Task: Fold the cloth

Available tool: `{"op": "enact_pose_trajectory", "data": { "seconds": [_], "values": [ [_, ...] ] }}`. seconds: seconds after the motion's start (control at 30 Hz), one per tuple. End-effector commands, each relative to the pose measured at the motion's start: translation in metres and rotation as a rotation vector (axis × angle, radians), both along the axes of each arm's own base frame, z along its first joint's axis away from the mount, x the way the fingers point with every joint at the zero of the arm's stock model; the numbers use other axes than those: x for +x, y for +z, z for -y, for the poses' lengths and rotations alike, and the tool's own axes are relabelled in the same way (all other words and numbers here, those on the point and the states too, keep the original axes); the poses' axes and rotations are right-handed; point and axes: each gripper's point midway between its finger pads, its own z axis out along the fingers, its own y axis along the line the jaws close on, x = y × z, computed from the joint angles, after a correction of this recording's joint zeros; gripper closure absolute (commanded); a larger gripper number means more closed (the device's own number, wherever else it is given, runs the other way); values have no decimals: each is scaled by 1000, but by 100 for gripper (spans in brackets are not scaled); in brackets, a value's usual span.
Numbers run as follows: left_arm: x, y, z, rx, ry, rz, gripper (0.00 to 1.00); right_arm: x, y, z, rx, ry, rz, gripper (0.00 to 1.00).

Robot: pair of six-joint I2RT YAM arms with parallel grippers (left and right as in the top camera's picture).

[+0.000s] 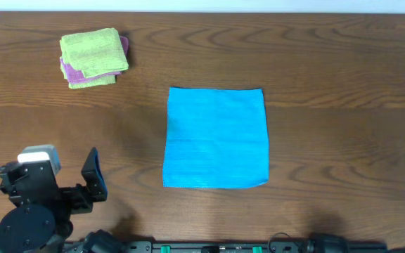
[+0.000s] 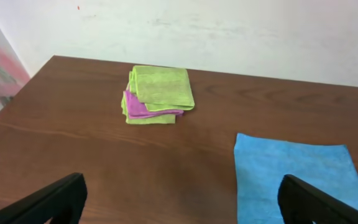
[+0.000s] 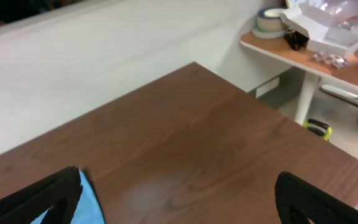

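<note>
The cloth (image 1: 216, 137) is a plain sky-blue square lying flat and unfolded at the middle of the brown table. My left gripper (image 2: 180, 186) hovers open over bare wood to the left of the cloth. In the overhead view the left arm (image 1: 30, 204) sits at the near left corner. My right gripper (image 3: 179, 180) is open over bare wood, with only a sliver of the cloth (image 3: 92, 202) showing beside its left finger. Neither gripper holds anything.
A folded stack of lime-green and purple cloths (image 1: 93, 57) lies at the far left of the table. Beyond the table's right corner stands a side table (image 3: 272, 46) with white boxes and tape rolls. A pale wall runs behind the far edge.
</note>
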Motion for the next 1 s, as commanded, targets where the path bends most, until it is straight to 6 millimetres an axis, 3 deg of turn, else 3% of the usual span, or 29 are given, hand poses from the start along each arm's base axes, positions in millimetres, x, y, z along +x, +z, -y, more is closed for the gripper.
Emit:
{"op": "enact_pose_trajectory", "data": {
  "seconds": [0.0, 0.1, 0.2, 0.3, 0.43, 0.5, 0.77, 0.97],
  "values": [
    [-2, 3, -5, 9, 19, 7, 4, -11, -6, 2, -7, -27, -12, 1],
    [-9, -5, -7, -50, 31, -10, 6, -28, -18, -1, 6, -38, 17, 1],
    [-12, -19, -13, -65, 68, -22, 7, -37, -35, -20, 29, 24, 65, 1],
    [-14, -44, -9, -88, 69, -75, 7, -23, -59, -54, 73, 155, 61, 1],
    [-17, -76, 2, -157, 51, -172, 9, 6, -98, -82, 194, 268, -30, 1],
    [-21, -96, 2, -183, 84, -239, 9, 16, -119, -85, 253, 279, -90, 1],
    [-22, -134, 41, -270, -8, -443, 8, 29, -183, -95, 429, 320, -298, 1],
    [-7, -169, 70, -216, -33, -646, 11, 40, -206, -95, 478, 349, -378, 2]
  ]
}}
